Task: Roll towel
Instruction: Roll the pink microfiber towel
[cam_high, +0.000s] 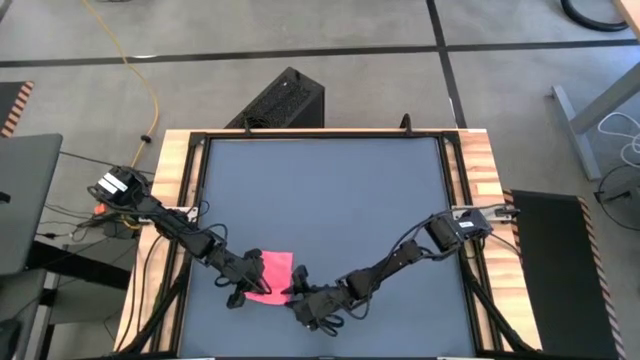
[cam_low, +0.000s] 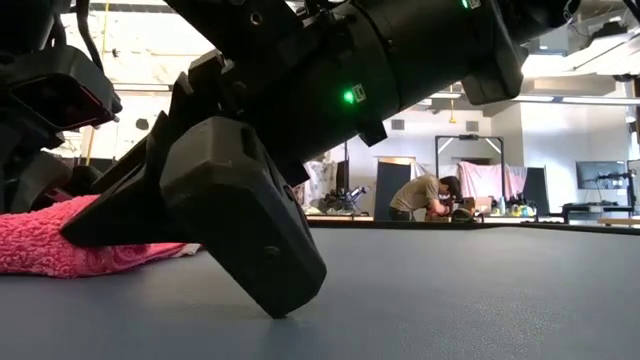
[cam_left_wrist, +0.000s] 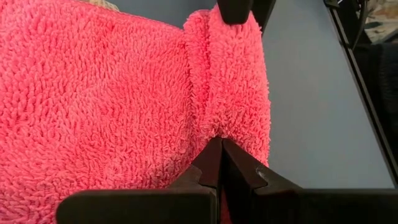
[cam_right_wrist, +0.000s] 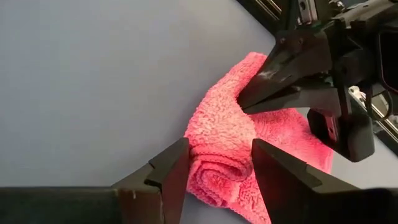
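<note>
The pink towel lies near the table's near edge, left of the middle. One edge of it is curled into a short roll, and the rest lies flat. My left gripper comes from the left and is shut on a raised fold beside the roll. My right gripper comes from the right and is open, with one finger on each side of the rolled end. In the low view the towel rests on the tabletop behind my right gripper's large dark finger. My left gripper pinches a raised fold of the towel between its two fingertips, slanting down from the table's left; the fold holds more than one layer. The towel stays on the table, bunched up at the fingers. My right gripper straddles the rolled end; whether its fingers touch it cannot be told.
Bare dark tabletop stretches toward the far edge and the right. Wooden rails run along both sides. A black box stands on the floor beyond the far edge. A person bends over a bench far back in the room.
</note>
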